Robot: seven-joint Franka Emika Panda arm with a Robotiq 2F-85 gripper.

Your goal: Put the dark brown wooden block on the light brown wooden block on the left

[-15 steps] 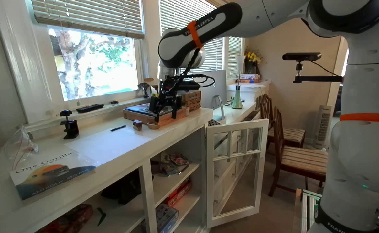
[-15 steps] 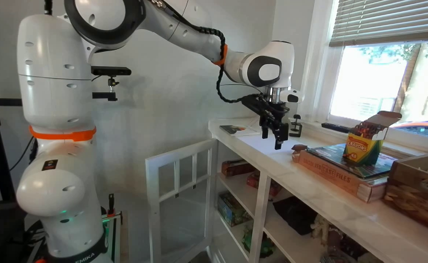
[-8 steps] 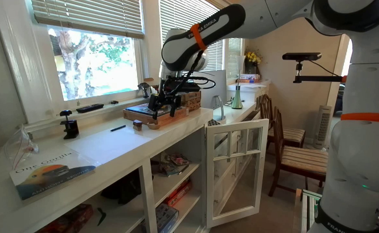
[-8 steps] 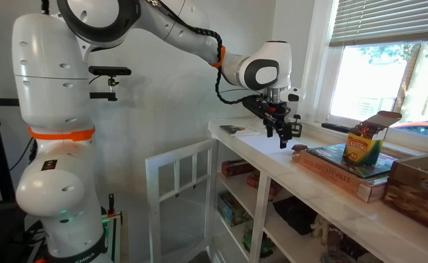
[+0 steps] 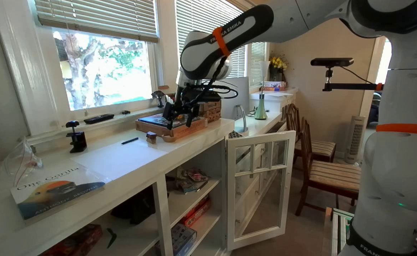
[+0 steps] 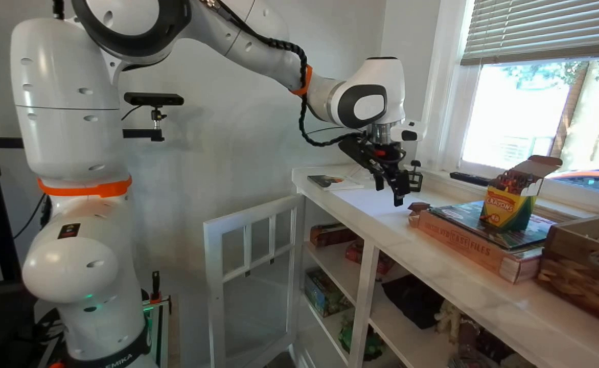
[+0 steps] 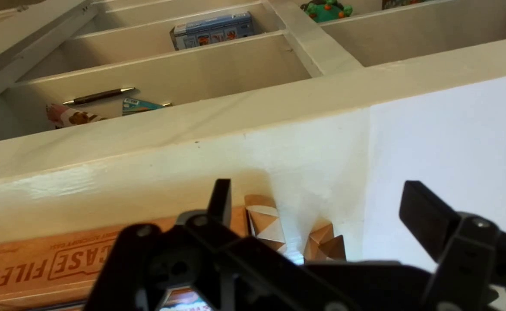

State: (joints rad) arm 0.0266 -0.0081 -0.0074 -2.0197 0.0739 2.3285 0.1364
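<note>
The dark brown wooden block (image 5: 151, 137) is small and faceted and stands on the white counter. It also shows in the wrist view (image 7: 324, 242), partly hidden by the gripper body. The light brown wooden block (image 5: 168, 138) lies close beside it, against the orange box. In the wrist view the light block (image 7: 265, 220) is to the left of the dark one. In an exterior view the dark block (image 6: 419, 206) shows behind the light block (image 6: 413, 220). My gripper (image 7: 317, 192) is open and empty above the counter. It shows in both exterior views (image 5: 179, 124) (image 6: 389, 196).
An orange Case Files box (image 6: 458, 240) with a crayon box (image 6: 506, 207) on top stands beside the blocks. A wooden crate (image 6: 585, 266) is beyond it. A white paper sheet (image 5: 119, 160), pen (image 5: 130, 140), clamp (image 5: 77, 138) and book (image 5: 57, 192) lie along the counter.
My gripper has shifted slightly towards the window and up, staying open. The arm has moved with it. The blocks have not moved.
</note>
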